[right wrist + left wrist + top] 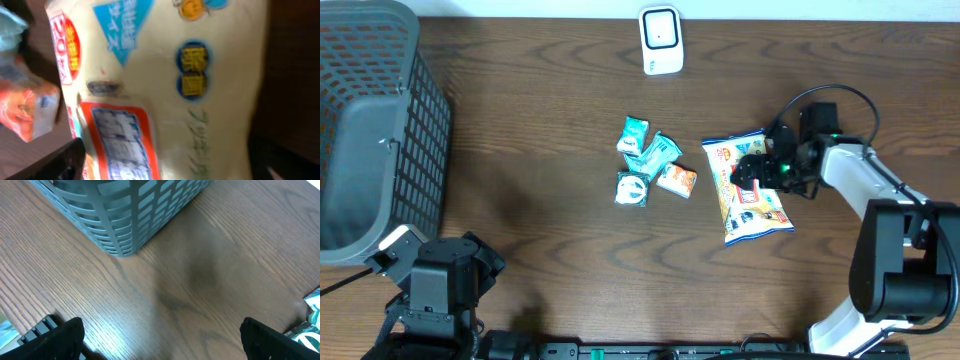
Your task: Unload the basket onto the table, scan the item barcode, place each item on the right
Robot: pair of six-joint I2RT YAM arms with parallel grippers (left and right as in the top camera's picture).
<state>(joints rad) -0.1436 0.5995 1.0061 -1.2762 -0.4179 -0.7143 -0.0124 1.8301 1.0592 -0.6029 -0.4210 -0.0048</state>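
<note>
1. While the left arm sits folded at the near left corner, the left gripper (162,340) hangs over bare wood of the table (200,280), jaws spread wide with nothing between them. A grey mesh basket (370,120) stands just beyond it, along the left edge.
2. Mid-table lies a cluster of small packets (648,162), teal and orange, touching one another. Far of them, at the far edge, stands the white barcode scanner (661,40).
3. Just right of the cluster, the yellow snack bag (755,212) lies flat. Its long axis runs far to near, the near end swung slightly right.
4. Directly over the bag's middle hovers the right gripper (752,172), jaws apart and straddling the bag across its width. The wrist view shows a dark finger low at each side with the printed face between them; no clamp is visible yet.
5. The right arm is much the nearer and the bag lies straight below it, so closing across the short axis looks like the step in hand. The scanner sits far and left of the bag. No barcode can be made out in the blurred print.
</note>
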